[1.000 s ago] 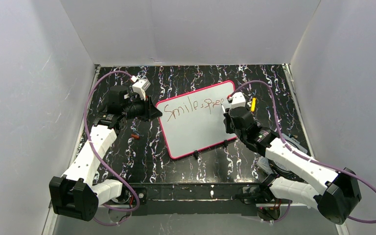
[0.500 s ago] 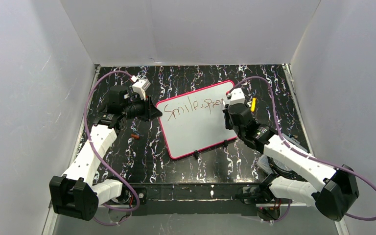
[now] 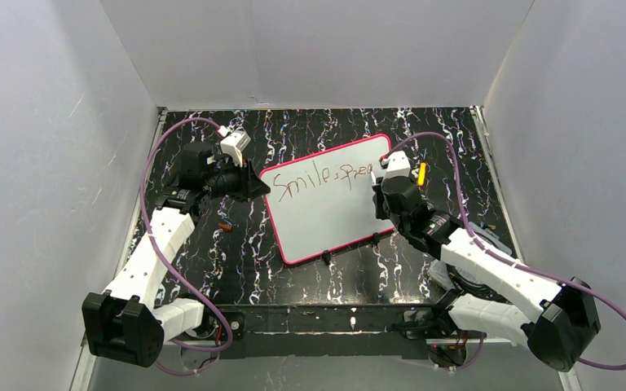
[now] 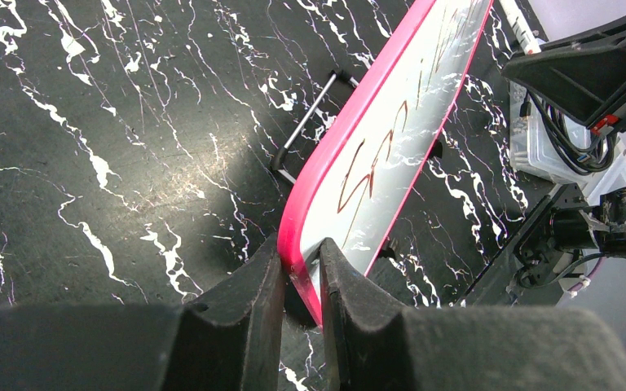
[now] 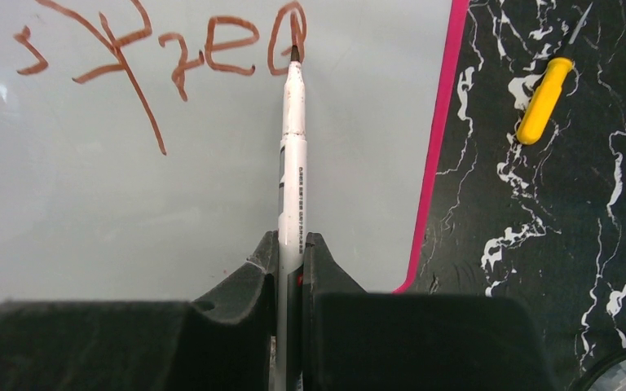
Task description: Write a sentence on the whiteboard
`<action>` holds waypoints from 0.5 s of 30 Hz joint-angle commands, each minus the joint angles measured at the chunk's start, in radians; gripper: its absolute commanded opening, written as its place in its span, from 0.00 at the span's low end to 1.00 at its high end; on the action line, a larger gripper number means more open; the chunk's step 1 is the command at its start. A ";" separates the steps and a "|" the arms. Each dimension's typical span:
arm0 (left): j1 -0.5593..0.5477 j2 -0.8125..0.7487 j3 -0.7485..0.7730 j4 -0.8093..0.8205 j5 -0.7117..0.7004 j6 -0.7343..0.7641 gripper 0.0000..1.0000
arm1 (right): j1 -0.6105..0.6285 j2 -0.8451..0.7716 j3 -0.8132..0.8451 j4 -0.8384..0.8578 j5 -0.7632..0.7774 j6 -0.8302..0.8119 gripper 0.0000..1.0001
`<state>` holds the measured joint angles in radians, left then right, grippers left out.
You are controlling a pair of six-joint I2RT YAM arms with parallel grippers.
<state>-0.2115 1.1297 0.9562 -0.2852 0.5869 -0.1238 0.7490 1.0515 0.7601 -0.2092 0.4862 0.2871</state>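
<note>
The whiteboard (image 3: 326, 208) with a pink-red frame lies tilted on the black marbled table. Red-brown lettering (image 3: 326, 179) reads "Smile, sprea" along its far edge; it also shows in the right wrist view (image 5: 163, 61). My left gripper (image 4: 301, 265) is shut on the board's left corner frame (image 4: 359, 130), which shows in the top view under the gripper (image 3: 257, 186). My right gripper (image 5: 291, 248) is shut on a white marker (image 5: 292, 163), its tip (image 5: 295, 54) on the last letter. In the top view the right gripper (image 3: 379, 183) is over the board's right end.
A yellow-handled tool (image 3: 422, 173) lies on the table just right of the board, also in the right wrist view (image 5: 543, 98). A small red-brown cap (image 3: 225, 226) lies left of the board. Black clip feet (image 3: 326, 257) stick out at the near edge. White walls enclose the table.
The right gripper moved the marker slightly up and back down at the board's right end, adding to the last letter. The left gripper and the board have not moved.
</note>
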 commanded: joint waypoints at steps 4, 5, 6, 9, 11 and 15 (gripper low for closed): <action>-0.004 -0.007 0.012 -0.002 -0.010 0.033 0.00 | 0.001 -0.029 -0.023 -0.014 0.014 0.038 0.01; -0.005 -0.008 0.012 -0.002 -0.011 0.033 0.00 | 0.001 -0.031 -0.020 -0.017 0.027 0.036 0.01; -0.004 -0.008 0.012 -0.002 -0.011 0.033 0.00 | 0.001 -0.031 -0.015 -0.018 0.035 0.033 0.01; -0.005 -0.009 0.012 -0.002 -0.011 0.033 0.00 | 0.000 -0.035 0.015 -0.022 0.070 0.011 0.01; -0.005 -0.009 0.011 -0.002 -0.010 0.033 0.00 | 0.001 -0.041 0.039 -0.022 0.083 -0.007 0.01; -0.005 -0.011 0.012 -0.002 -0.011 0.033 0.00 | 0.001 -0.064 0.082 -0.017 0.101 -0.031 0.01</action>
<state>-0.2115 1.1294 0.9562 -0.2852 0.5877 -0.1238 0.7490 1.0313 0.7620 -0.2455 0.5362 0.2871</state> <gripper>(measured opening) 0.173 0.152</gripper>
